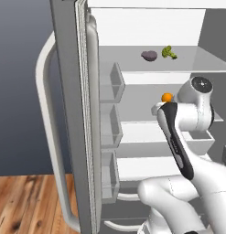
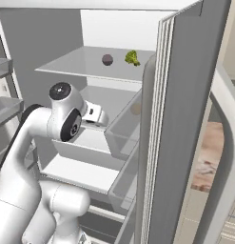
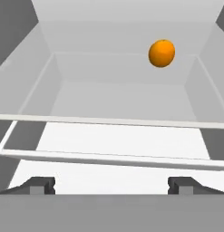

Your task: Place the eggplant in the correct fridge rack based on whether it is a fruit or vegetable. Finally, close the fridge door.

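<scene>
Open fridge door at 9 o'clock, no legible writing anywhere. On the top fridge rack, eggplant just left of broccoli. Lower, at 3 o'clock, orange ahead of the empty claw, fingertips spread wide.

Topmost translucent pale grey fridge rack, bearing small rounded dark purple eggplant just beside green broccoli floret, lower grey shelf bearing orange ball
</scene>
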Robot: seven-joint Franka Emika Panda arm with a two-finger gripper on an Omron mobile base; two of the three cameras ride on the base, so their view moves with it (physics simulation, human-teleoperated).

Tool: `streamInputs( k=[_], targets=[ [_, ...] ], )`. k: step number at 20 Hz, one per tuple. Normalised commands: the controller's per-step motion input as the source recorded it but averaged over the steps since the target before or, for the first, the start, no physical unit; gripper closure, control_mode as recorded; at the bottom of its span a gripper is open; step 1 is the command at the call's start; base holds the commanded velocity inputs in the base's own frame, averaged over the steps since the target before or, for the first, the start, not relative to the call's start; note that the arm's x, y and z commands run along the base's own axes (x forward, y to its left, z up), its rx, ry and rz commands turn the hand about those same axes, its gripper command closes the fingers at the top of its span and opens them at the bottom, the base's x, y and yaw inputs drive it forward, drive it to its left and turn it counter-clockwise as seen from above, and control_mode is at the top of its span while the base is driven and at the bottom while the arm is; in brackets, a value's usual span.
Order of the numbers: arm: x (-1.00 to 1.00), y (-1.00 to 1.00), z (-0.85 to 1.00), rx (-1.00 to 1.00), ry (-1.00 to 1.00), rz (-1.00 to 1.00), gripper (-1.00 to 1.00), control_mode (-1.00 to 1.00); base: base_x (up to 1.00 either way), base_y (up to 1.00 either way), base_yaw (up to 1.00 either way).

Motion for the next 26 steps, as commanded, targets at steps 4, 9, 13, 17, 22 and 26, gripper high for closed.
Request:
streamInputs(
  k=[4,9,13,17,22,26],
  targets=[
    [0.00,0.00,-0.13,0.00,0.02,0.00,-1.00,-1.00,0.00,0.00,0.00],
    [-0.01,-0.18,-0.02,0.00,0.00,0.00,-1.00,-1.00,0.00,0.00,0.00],
    [0.00,0.00,0.00,0.00,0.00,0.00,-1.00,1.00,-0.10,-0.48,0.00],
    [0.00,0.00,0.00,0.00,0.00,0.00,-1.00,1.00,-0.01,-0.07,0.00],
    [0.00,0.00,0.00,0.00,0.00,0.00,-1.00,1.00,-0.20,0.01,0.00],
    [0.00,0.00,0.00,0.00,0.00,0.00,-1.00,1.00,-0.36,0.00,0.00]
  ],
)
